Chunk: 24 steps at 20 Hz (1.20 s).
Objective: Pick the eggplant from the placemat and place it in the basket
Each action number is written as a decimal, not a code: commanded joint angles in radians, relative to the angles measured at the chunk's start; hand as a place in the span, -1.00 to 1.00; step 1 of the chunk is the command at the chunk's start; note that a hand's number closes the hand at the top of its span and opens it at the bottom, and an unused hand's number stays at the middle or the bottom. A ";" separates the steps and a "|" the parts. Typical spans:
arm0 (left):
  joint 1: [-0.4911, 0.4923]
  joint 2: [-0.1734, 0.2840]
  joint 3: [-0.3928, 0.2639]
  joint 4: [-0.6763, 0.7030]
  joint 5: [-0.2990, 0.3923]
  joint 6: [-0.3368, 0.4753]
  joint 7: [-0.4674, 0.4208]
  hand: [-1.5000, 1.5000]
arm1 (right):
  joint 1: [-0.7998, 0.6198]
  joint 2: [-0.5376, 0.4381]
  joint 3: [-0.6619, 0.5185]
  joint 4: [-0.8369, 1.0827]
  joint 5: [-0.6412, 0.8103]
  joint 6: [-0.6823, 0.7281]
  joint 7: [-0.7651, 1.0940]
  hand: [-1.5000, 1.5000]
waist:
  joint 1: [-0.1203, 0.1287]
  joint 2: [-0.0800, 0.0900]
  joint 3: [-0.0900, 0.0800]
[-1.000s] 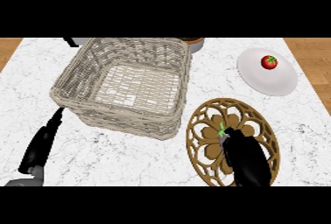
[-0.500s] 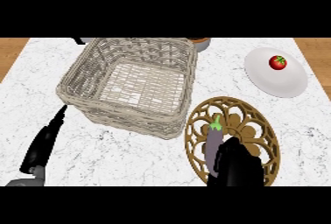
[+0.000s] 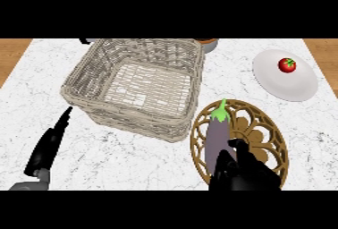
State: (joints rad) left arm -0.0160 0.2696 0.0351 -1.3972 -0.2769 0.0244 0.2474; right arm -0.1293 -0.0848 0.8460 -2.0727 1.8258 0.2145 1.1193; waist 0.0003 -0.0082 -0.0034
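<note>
Resting low to the left of the basket (image 3: 138,87), the left hand (image 3: 48,144) lies along the marble counter (image 3: 132,161) with its fingers straight and together, pointing up toward the basket's near left corner; it touches nothing but the counter top, and a bit of grey forearm shows below it. The basket itself is a pale wicker box with open weave, sitting on the counter at a slight angle, with nothing in it. Behind its far right corner a brown round pot (image 3: 207,44) peeks out, mostly hidden by the rim, and a small dark thing shows at its far left corner, too little of it to name.

Just right of the basket's near right corner lies the placemat (image 3: 267,134), a round brown cut-out mat, its left edge close to the basket's wall. The eggplant (image 3: 216,136) is held in the right hand above the mat's left part, lengthwise, its green stem end pointing away from the robot and toward the basket's right side. The right hand (image 3: 241,172) covers the mat's near part, its fingers curled and holding the eggplant's near end on its right side.

Further right of the basket, well apart from it, a white plate (image 3: 287,85) holds a red tomato (image 3: 286,65) at its far side.
</note>
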 commanded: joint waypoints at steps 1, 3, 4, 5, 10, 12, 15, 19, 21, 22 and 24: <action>-0.018 0.015 0.007 0.017 0.011 -0.026 -0.006 0.00 | -0.092 0.081 0.125 -0.114 -0.032 0.174 0.205 1.00 | 0.008 0.001 -0.001; -0.021 0.020 0.005 0.007 0.013 -0.036 0.001 0.00 | -0.116 0.080 0.102 -0.143 -0.061 0.159 0.185 1.00 | 0.010 0.001 0.000; 0.004 -0.003 -0.001 -0.008 -0.004 0.004 -0.010 0.00 | -0.128 0.080 0.074 -0.161 -0.104 0.153 0.165 1.00 | 0.022 0.000 0.000; -0.024 0.000 0.000 0.007 0.003 -0.011 0.001 0.00 | -0.135 0.080 0.080 -0.176 -0.117 0.144 0.171 1.00 | 0.013 0.001 -0.001; -0.029 -0.011 -0.011 -0.001 -0.004 -0.009 0.018 0.00 | -0.231 0.081 0.025 -0.179 -0.234 0.159 0.214 1.00 | 0.027 0.002 -0.001; -0.027 -0.023 -0.028 0.005 -0.020 0.001 0.000 0.00 | -0.285 0.082 -0.007 -0.140 -0.280 0.137 0.236 1.00 | 0.037 0.006 -0.002; -0.050 -0.006 -0.010 0.028 -0.014 -0.007 -0.003 0.00 | -0.333 0.083 -0.016 -0.114 -0.340 0.137 0.279 1.00 | 0.030 0.006 -0.003; -0.055 0.008 -0.004 0.039 -0.004 -0.029 -0.013 0.00 | -0.431 0.084 -0.100 -0.055 -0.452 0.074 0.303 1.00 | 0.045 0.010 -0.002; -0.036 -0.020 -0.020 0.020 -0.012 -0.007 -0.018 0.00 | -0.474 0.084 -0.152 -0.012 -0.521 0.075 0.302 1.00 | 0.058 0.009 -0.002; -0.048 -0.019 -0.028 0.021 -0.027 -0.002 -0.014 0.00 | -0.514 0.084 -0.163 0.048 -0.526 0.039 0.306 1.00 | 0.059 0.011 -0.002; -0.050 0.008 -0.013 0.023 -0.013 -0.028 -0.016 0.00 | -0.568 0.084 -0.199 0.094 -0.586 0.060 0.307 1.00 | 0.070 0.010 -0.003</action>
State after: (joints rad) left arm -0.0581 0.2614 0.0172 -1.3754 -0.2902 0.0086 0.2336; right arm -0.5873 -0.0155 0.6902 -2.0671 1.3386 0.2526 1.1969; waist 0.0569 0.0010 -0.0057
